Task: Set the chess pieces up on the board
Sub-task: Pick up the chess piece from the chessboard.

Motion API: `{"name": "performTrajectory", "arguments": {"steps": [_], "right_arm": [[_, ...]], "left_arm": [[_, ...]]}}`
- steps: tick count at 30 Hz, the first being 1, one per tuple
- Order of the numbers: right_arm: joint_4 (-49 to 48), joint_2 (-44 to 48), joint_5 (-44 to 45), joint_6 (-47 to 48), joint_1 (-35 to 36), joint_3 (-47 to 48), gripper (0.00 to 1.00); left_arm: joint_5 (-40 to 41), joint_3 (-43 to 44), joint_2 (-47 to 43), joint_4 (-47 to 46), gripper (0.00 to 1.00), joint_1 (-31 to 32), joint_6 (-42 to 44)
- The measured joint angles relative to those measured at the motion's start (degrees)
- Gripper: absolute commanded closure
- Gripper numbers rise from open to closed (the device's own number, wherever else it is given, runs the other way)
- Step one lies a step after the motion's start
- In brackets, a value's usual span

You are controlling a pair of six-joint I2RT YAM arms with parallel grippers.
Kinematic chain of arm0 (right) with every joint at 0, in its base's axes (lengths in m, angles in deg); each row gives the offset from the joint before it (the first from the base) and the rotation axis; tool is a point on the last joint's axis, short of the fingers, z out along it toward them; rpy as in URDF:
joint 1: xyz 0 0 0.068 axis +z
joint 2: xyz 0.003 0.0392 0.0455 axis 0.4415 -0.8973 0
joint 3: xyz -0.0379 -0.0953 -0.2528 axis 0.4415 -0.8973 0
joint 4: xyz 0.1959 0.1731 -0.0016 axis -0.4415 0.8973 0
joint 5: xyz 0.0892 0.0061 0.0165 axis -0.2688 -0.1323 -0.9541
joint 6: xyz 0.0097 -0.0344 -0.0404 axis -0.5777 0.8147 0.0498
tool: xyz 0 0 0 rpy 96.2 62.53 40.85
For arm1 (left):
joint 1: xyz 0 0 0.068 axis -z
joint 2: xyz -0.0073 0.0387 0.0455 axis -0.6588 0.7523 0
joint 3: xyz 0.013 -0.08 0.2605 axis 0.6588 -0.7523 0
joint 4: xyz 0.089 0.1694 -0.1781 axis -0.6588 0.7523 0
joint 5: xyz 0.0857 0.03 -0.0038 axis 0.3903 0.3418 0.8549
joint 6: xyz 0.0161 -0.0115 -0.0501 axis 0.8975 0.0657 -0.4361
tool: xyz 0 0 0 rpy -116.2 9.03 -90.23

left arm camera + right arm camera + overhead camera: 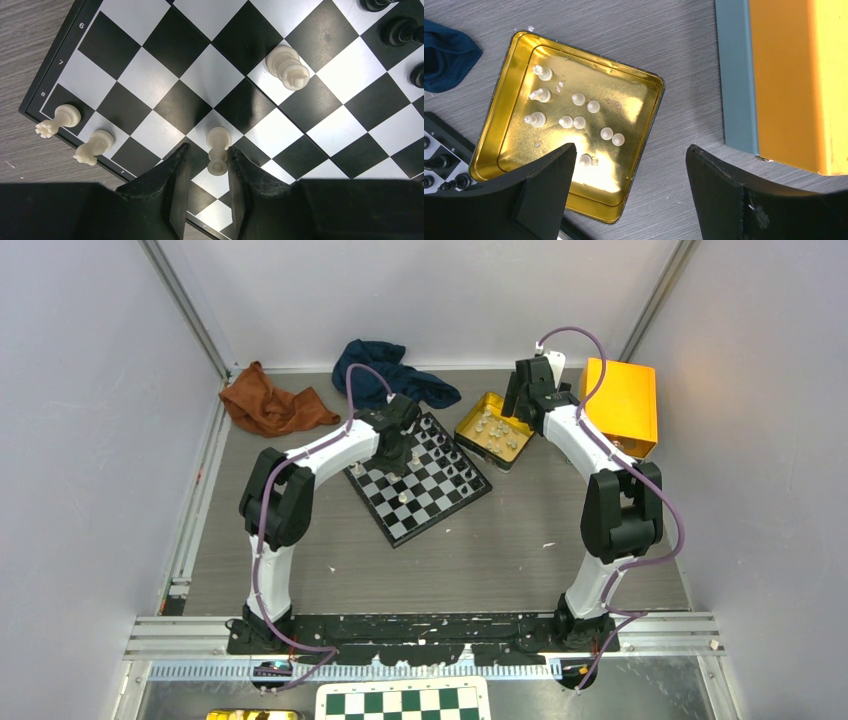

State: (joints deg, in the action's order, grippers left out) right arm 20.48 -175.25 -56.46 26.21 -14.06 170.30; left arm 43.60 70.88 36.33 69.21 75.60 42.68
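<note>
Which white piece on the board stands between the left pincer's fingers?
The small white piece flanked by the left pincer; two others stand at the board's corner, one further in.

A gold tin [468, 428] sits open on the grey table [500, 560]. Just right of the tin lies an orange box [622, 405], near but apart. Left of the tin is a crumpled navy cloth [390, 370], and further left a rust-brown cloth [270, 402]. Well nearer than the tin, off the table, lies a green-and-white checked sheet [405, 702]
</note>
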Motion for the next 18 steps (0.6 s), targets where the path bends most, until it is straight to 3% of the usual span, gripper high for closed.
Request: {"name": "performTrajectory", "arguments": {"steps": [18], "right_arm": [[0.0,0.0,0.0,0.0,0.0,0.0,0.14]], "left_arm": [[-0.6,0.2,0.7,0.0,0.75,0.0,0.0]]}}
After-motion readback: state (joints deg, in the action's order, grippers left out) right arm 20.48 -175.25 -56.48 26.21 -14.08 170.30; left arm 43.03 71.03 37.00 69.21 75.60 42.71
